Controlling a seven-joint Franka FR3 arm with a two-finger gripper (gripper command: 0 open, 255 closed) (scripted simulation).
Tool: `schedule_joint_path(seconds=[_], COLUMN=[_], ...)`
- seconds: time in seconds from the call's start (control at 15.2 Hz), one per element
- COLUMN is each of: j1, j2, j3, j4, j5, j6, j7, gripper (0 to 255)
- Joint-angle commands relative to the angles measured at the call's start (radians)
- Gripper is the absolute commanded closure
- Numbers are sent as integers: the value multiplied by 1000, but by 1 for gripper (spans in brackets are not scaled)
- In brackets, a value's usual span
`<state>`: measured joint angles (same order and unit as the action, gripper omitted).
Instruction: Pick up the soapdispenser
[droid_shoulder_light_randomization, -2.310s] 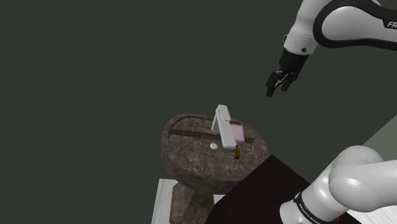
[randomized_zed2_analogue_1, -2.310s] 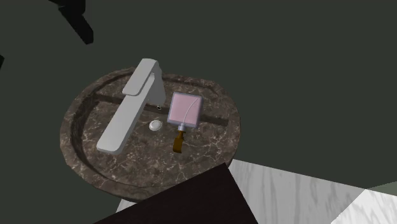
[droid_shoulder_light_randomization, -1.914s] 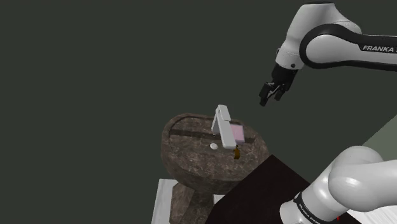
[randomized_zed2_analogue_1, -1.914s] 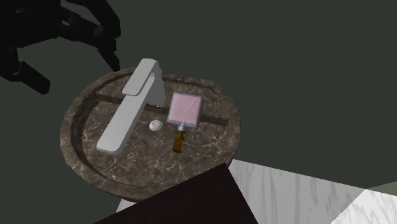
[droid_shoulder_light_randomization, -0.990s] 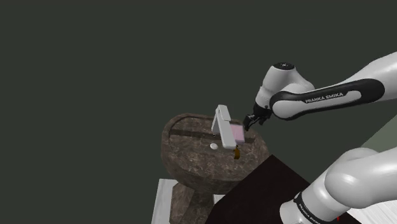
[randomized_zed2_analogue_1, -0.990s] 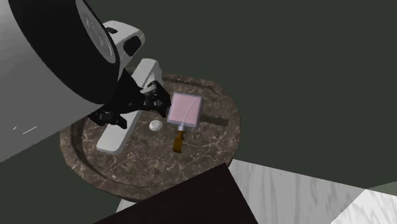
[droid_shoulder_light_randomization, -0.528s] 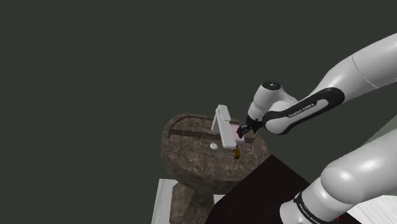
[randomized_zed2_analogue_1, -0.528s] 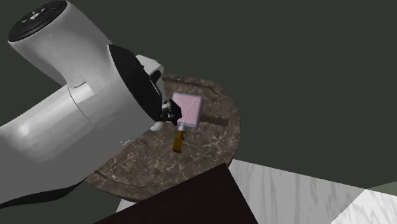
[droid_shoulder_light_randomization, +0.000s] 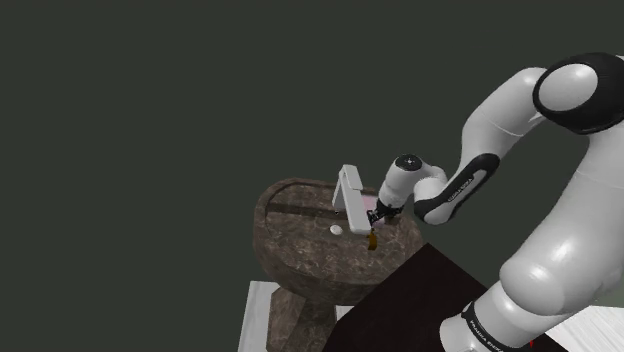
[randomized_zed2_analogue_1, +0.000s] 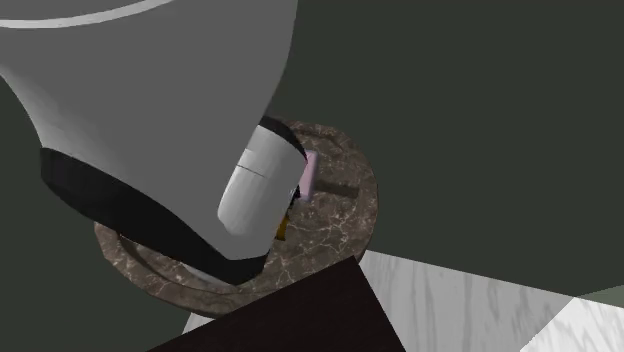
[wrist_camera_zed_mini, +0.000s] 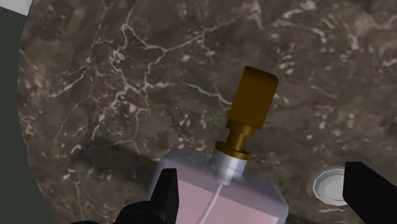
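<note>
Arm (droid_shoulder_light_randomization: 450, 190) has swung down since the earlier shots, from high on the right of the sink to directly over the soap dispenser (wrist_camera_zed_mini: 222, 200). Nothing in the basin has shifted.

Left to right in the shoulder view:
- dark marbled basin (droid_shoulder_light_randomization: 290, 255)
- small white drain plug (droid_shoulder_light_randomization: 336, 229) near its middle
- pale faucet (droid_shoulder_light_randomization: 348, 188) rising from the far side of the bowl
- the dispenser just right of the faucet, lying flat in the right part of the bowl, amber pump head (droid_shoulder_light_randomization: 372, 241) toward the near rim
- further right and nearer, the dark stand (droid_shoulder_light_randomization: 400, 300)

A white marbled bench (randomized_zed2_analogue_1: 470, 300) shows below the basin.

Jaws are open. In the wrist view the two fingers (wrist_camera_zed_mini: 167, 191) stand apart on either side of the pink, clear body. One is at the body's edge and we can't tell if it touches. The other is well clear, next to the plug. Not held yet.

Handling, our guess: small, light and rigid, with smooth walls that are likely slippery, and it lies flat on stone. We'd close across the two side edges of the body, just below the metal collar (wrist_camera_zed_mini: 228, 167). Avoid the pump neck, which is thin and could slip out or bend.

Count: one dispenser, one faucet, one plug, one basin, one arm.
</note>
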<state>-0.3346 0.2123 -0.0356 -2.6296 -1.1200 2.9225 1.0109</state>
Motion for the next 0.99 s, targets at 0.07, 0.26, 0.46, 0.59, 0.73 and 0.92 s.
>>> schedule_joint_path(seconds=[0.07, 0.26, 0.46, 0.59, 0.73, 0.92], j1=[50, 79, 89, 93, 93, 90], j2=[154, 259, 314, 349, 394, 393], j3=[-82, -126, -136, -138, -135, -133], j4=[106, 191, 231, 258, 294, 292], j5=[-239, -381, -465, -520, -588, -590], j6=[50, 78, 89, 94, 96, 95], j7=[242, 399, 493, 554, 630, 632], gripper=[0, 0, 0, 0, 0, 255])
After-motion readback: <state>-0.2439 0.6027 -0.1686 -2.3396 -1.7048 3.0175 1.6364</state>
